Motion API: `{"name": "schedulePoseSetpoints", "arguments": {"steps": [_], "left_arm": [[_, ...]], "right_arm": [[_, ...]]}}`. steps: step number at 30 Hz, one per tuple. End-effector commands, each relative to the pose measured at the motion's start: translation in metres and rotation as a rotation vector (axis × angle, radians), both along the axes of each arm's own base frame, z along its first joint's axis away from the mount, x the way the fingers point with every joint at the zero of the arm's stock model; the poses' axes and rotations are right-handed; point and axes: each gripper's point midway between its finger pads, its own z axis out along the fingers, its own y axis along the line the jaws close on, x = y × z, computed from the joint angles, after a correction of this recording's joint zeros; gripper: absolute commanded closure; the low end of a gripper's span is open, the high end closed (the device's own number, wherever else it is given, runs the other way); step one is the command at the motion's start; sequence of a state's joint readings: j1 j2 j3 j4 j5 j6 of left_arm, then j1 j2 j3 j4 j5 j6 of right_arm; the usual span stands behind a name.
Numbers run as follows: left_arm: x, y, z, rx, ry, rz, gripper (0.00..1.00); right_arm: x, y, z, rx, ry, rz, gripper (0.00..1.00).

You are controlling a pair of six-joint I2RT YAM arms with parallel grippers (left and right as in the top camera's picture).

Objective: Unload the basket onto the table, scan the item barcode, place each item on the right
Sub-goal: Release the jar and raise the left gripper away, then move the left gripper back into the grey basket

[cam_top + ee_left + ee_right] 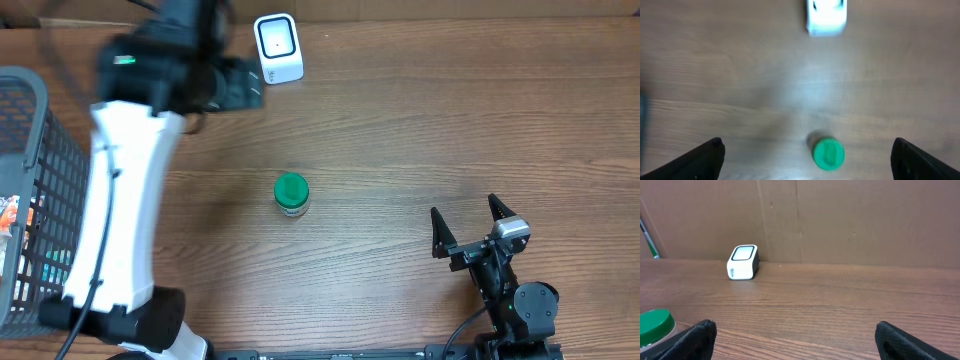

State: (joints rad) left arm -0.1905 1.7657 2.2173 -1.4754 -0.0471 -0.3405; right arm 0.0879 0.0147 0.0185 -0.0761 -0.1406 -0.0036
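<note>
Green-lidded jar point(291, 193) stands upright mid-table, lid up, well apart from the white scanner point(277, 47). My left gripper point(806, 145) hangs raised over the table, jaws spread and empty, with the jar showing between its fingers, so I judge it the nearer. The right gripper point(464, 208), also spread and empty, sits well off to the right.

Left claw point(807, 159) up high, jaws spread wide. Looking down between the fingers, one obstacle: the green-lidded jar point(828, 153), upright. Farther ahead the white scanner point(826, 17) blocks the lane; bare table point(715, 75) lies open on both sides. The wire basket point(30, 180) walls off the far left. Right claw point(795, 337), jaws wide too: clear wood ahead up to the cardboard wall point(865, 220), jar just off the left finger, scanner well ahead-left.
</note>
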Motion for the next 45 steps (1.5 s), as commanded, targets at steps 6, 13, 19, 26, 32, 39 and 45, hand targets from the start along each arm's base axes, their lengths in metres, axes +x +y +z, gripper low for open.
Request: {"name": "schedulePoseSetpoints", "arguments": {"steps": [6,13,19,26,32,39,45], "left_arm": [[-0.029,0.097,0.103,-0.007,-0.257,0.261,0.04],[-0.069,0.193,0.111,-0.040,-0.271,0.636,0.04],[-0.097,0.252,0.104,-0.052,-0.260,0.856,0.05],[-0.124,0.294,0.081,-0.029,-0.178,0.998,0.05],[-0.147,0.329,0.014,-0.045,0.045,1.123,0.04],[-0.156,0.358,-0.061,-0.081,0.188,1.128,0.06],[-0.150,0.372,-0.111,-0.063,0.222,1.065,0.15]], "right_arm": [[0.000,0.000,-0.002,-0.005,-0.005,-0.001,0.00],[0.000,0.000,-0.002,-0.005,-0.005,-0.001,0.00],[0.000,0.000,-0.002,-0.005,-0.005,-0.001,0.00],[0.000,0.000,-0.002,-0.005,-0.005,-0.001,0.00],[0.000,0.000,-0.002,-0.005,-0.005,-0.001,0.00],[0.000,0.000,-0.002,-0.005,-0.005,-0.001,0.00],[0.000,0.000,-0.002,-0.005,-0.005,-0.001,0.00]]}}
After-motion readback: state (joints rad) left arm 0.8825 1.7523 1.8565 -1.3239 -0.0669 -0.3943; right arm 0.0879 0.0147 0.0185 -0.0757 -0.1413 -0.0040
